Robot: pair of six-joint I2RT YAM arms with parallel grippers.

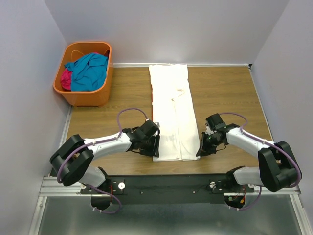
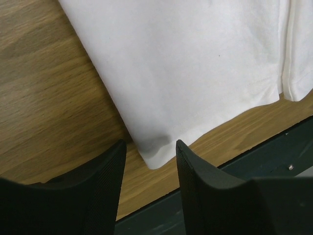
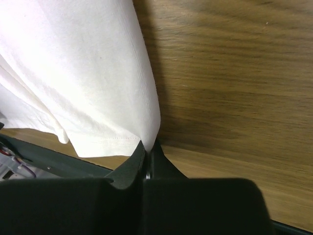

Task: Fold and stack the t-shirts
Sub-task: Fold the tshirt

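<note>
near-hem fold, 2 arms at work: my right pincer [image 3: 148,149] is clamped on the 5 o'clock corner of the white t-shirt [image 1: 172,112], a pinch of hem caught between its jaws. my left pincer [image 2: 150,147] stands part open, 1 finger on either side of the 7 o'clock corner. the cloth sits between them but is not yet gripped, and i cannot tell whether either finger touches it.

the shirt lies flat on the tabletop [image 1: 230,93] as a long narrow strip running from 12 to 6 o'clock, its sides already folded in. the teal t-shirt [image 1: 92,69] and the magenta t-shirt [image 1: 65,78] lie bunched in the orange basket [image 1: 80,97] at 10 o'clock.

as i judge it, the step is to carry the near hem toward 12 o'clock. to do it well, i should close the left side on every layer of its corner first. then i should raise both corners level, keep the hem taut between them, and lay it down square so the edges meet.
</note>
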